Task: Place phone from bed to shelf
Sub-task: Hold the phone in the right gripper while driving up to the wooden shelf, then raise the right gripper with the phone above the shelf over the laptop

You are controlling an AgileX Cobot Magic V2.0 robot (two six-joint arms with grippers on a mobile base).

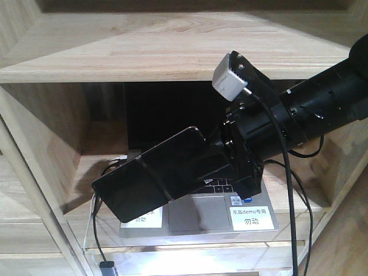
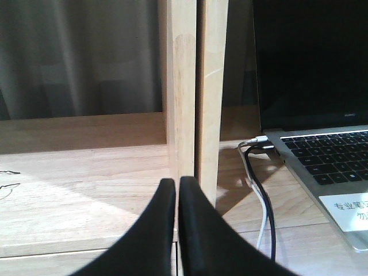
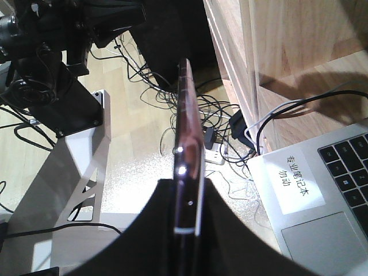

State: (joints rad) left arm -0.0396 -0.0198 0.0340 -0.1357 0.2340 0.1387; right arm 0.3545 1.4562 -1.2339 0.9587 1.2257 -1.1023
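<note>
The phone (image 1: 152,175) juts toward eight o'clock from the right gripper (image 1: 221,167) — clenched on its end — in the air above the laptop (image 1: 201,215) (under the shelf (image 1: 172,52)). The left gripper (image 2: 177,190) is pressed closed — nothing between.

Phone (image 1: 150,176): glossy black glass face, reflections seen; pinkish metallic edge (image 3: 187,144) shown in the right wrist view. Shelf (image 1: 172,49): pale natural wood, visible grain, matt, smooth finish. Laptop (image 1: 201,215): silver brushed-metal body, matt; black keys, dark glossy screen (image 2: 310,57); white paper labels stuck on the palm rest. Right pincer (image 3: 187,230): matt black plastic. Left pincer (image 2: 177,230): smooth black plastic with a slight sheen. Cables (image 2: 261,213): white and black rubbery plastic. Curtain (image 2: 75,57): grey cloth, folded. Camera box (image 1: 229,77) on the arm: white matt plastic.
</note>
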